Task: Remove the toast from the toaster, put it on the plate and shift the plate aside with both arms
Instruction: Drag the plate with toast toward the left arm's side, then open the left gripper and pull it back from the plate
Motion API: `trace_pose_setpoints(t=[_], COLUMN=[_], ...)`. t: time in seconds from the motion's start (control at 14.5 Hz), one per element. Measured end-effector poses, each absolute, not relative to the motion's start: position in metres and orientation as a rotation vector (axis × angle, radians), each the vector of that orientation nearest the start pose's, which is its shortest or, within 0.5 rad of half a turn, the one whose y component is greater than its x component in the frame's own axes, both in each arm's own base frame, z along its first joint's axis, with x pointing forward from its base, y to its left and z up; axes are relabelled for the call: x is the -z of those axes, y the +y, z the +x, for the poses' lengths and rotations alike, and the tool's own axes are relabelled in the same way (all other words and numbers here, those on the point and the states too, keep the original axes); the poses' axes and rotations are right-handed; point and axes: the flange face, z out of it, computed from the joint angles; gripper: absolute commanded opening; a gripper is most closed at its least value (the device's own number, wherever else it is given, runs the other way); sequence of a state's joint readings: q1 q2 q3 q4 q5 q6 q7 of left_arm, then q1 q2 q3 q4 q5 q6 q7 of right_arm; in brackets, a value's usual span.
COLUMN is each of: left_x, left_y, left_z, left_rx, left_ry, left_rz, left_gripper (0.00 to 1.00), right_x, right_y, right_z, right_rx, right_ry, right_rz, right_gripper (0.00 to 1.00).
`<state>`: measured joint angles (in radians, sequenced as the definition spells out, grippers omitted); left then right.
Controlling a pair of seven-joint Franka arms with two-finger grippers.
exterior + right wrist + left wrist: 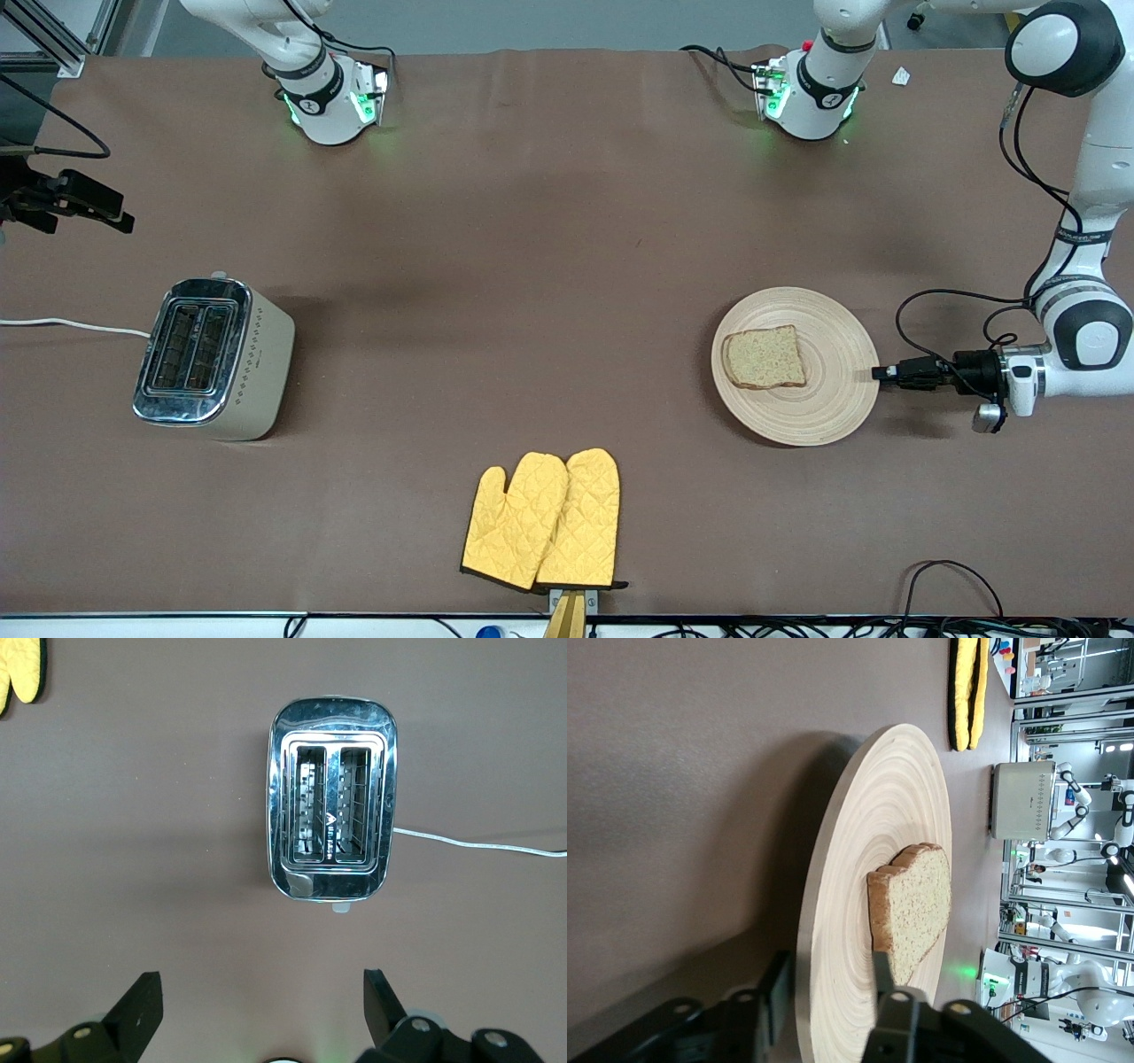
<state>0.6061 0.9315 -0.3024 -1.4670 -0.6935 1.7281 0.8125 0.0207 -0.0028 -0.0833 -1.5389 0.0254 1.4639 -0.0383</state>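
The toast (764, 357) is a roughly square slice, speckled tan with a darker crust around its edge, lying flat on the plate (828, 341), somewhat off-centre toward the right arm's end. The plate is round, pale beige, ringed with concentric grooves, and sits on the brown bench (532, 266) toward the left arm's end, about midway between the base edge and the camera edge.

The left pincer (879, 373) lies level with the bench at the plate's rim on the side toward the left arm's end. In the left wrist view its two black fingers (883, 979) straddle the rim, one above the wood and one below, letting go of the plate (859, 904); the toast (912, 908) lies just past the upper finger.

The right pincer (75, 202) hangs at the right arm's end of the bench, partly cut off by the front view's edge. Its wrist view shows it released, fingers (142, 1010) spread wide over bare bench beside the toaster (333, 797).

The toaster (213, 357), chrome-topped with cream sides, shows two slots whose depths are too dark to read. Its white cord (71, 325) runs off the bench edge. A pair of yellow quilted oven mitts (545, 521) lies at the camera edge.
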Motion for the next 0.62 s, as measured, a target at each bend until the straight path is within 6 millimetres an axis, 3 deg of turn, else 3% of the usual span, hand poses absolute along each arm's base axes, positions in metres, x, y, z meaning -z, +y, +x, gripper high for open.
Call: trace_pose_setpoints(t=[0.14,0.34,0.48,0.62], left_x=[-0.151,-0.211,-0.273,-0.341], left_y=[0.176,0.172,0.139,0.086], left_z=[0.640,0.664,0.685,0.699], left_rx=[0.099,0.181,0.209,0.208], left_ry=[-0.101,-0.150,-0.219,-0.292], left_rz=[2.127,2.290,2.436,2.603], left_gripper=[1.00,1.00,1.00,1.00], right_x=[-0.634,-0.638,-0.639,-0.639], right_y=[-0.031,-0.031,-0.030,-0.030], right_z=[0.542,0.542,0.542,0.542], right_rx=[-0.105,-0.090,-0.087,-0.086], right_ry=[0.035,0.034,0.033,0.031], right_rz=[-3.111,-3.112,-3.112,-3.112], right_gripper=[1.00,1.00,1.00,1.00])
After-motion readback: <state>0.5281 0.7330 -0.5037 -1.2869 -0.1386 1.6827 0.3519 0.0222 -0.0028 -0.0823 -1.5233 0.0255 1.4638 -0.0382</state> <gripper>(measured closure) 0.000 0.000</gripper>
